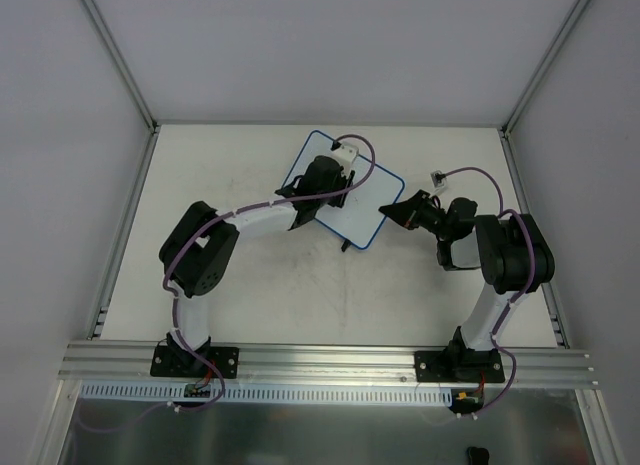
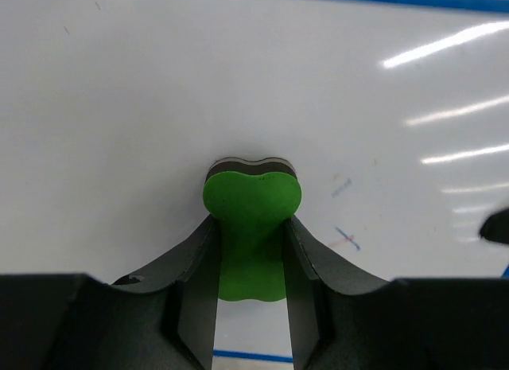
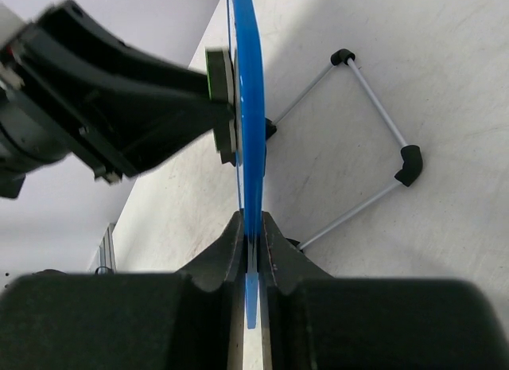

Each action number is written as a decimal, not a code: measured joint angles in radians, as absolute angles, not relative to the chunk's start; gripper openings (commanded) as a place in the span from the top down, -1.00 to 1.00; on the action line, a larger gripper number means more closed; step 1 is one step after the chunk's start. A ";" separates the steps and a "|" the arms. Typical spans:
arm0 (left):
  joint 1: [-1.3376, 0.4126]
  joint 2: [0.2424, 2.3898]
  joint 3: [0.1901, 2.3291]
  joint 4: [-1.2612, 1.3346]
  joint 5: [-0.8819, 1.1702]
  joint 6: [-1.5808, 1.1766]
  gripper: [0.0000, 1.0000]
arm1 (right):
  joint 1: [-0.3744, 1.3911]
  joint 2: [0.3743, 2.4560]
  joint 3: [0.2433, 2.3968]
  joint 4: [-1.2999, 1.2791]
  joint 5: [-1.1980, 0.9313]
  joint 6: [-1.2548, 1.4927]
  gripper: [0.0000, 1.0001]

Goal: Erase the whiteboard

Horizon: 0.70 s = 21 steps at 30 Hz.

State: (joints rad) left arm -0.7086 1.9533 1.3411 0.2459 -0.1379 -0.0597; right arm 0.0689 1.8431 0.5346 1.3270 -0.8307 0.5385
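Since wiping would likely tip it, the small blue-framed whiteboard stands propped on its thin wire stand at the far middle of the white table. Its long axis runs far-left to near-right, with the face tilted up toward the near-left. The right gripper pinches its right edge, and the left gripper presses a clamped green foam eraser against the face.

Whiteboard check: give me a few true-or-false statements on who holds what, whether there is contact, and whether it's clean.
1. The left fingers grip the green eraser. True.
2. The eraser hangs clear of the whiteboard. False: it presses against the board's face.
3. The right fingers stand open beside the board. False: they are shut on its blue edge.
4. Faint marks show on the board beside the eraser. True.
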 measured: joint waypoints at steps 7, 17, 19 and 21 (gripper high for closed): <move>-0.772 1.882 1.134 0.310 -0.136 -0.079 1.00 | 0.069 1.843 0.535 1.327 -0.831 0.534 1.00; -0.786 1.881 1.121 0.302 -0.141 -0.099 1.00 | 0.068 1.843 0.535 1.327 -0.826 0.533 1.00; -0.786 1.896 1.160 0.262 -0.147 -0.103 1.00 | 0.065 1.843 0.535 1.327 -0.820 0.533 1.00; -0.786 1.917 1.211 0.232 -0.153 -0.113 1.00 | 0.063 1.843 0.535 1.327 -0.814 0.533 1.00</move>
